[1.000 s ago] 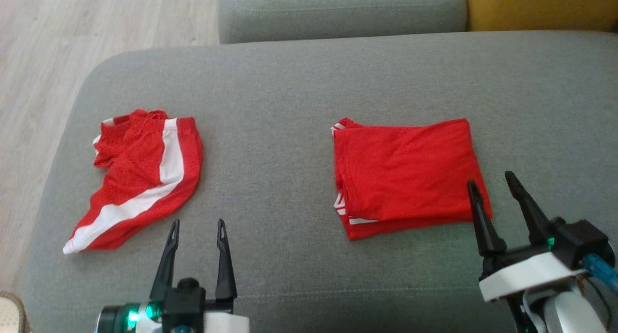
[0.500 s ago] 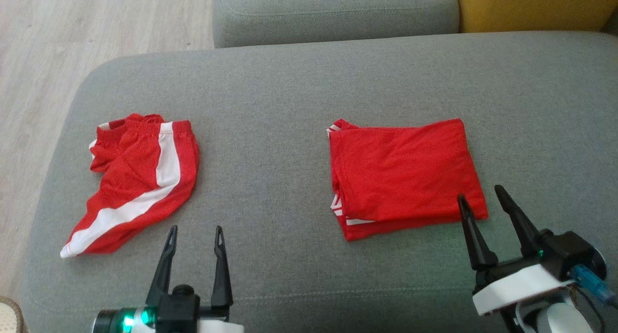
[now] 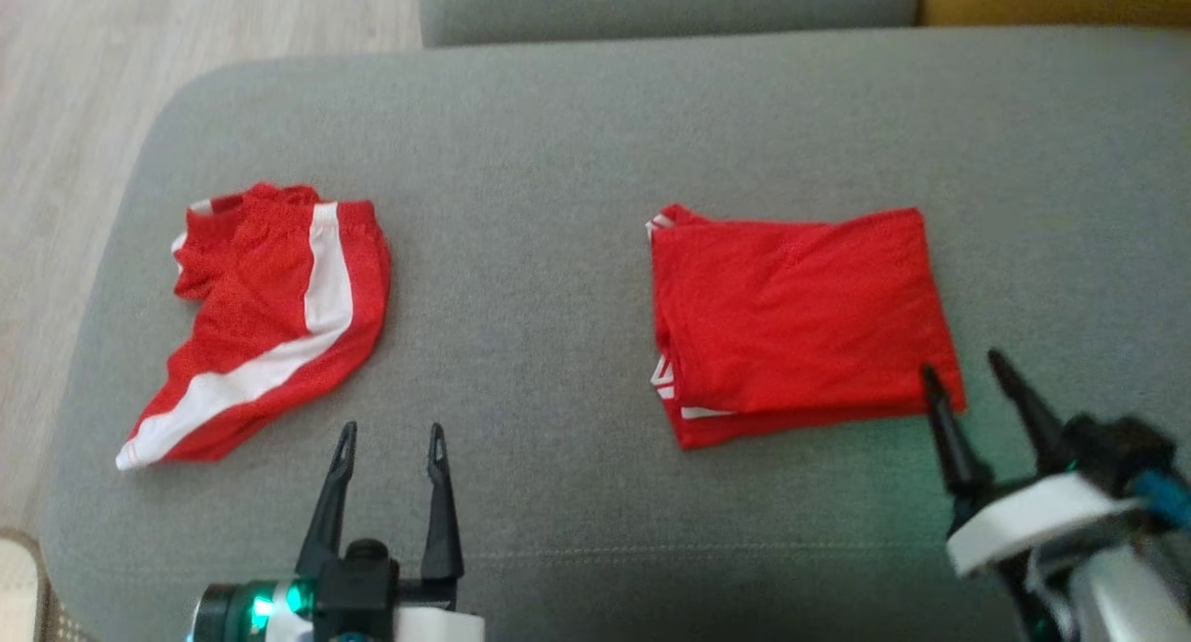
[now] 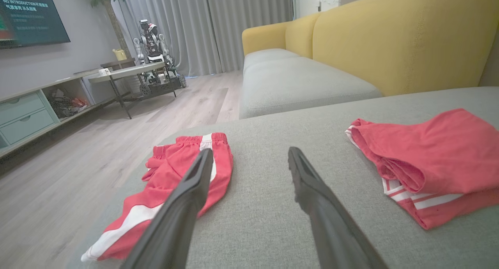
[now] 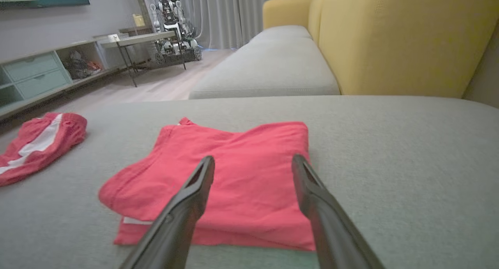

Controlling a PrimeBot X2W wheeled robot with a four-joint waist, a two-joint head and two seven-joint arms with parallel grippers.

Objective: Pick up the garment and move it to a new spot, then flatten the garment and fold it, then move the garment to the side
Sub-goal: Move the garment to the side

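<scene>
Two red garments lie on the grey sofa cushion (image 3: 558, 158). A crumpled red garment with a white stripe (image 3: 270, 316) (image 4: 175, 175) (image 5: 35, 144) lies at the left. A folded red garment (image 3: 791, 307) (image 4: 429, 160) (image 5: 241, 171) lies at the right. My left gripper (image 3: 391, 430) (image 4: 250, 152) is open and empty, just to the near right of the striped garment. My right gripper (image 3: 962, 363) (image 5: 253, 159) is open and empty over the folded garment's near right corner, not gripping it.
The cushion's rounded left edge drops to a pale wood floor (image 3: 56, 112). A second grey seat (image 3: 651, 0) and a yellow sofa back (image 4: 390, 39) stand beyond. Across the room are a TV cabinet (image 4: 27, 113), a side table and another robot (image 4: 154, 46).
The head view has shifted slightly. My right gripper has drawn back a little toward the folded garment's near edge. Both grippers stay open and neither garment has moved.
</scene>
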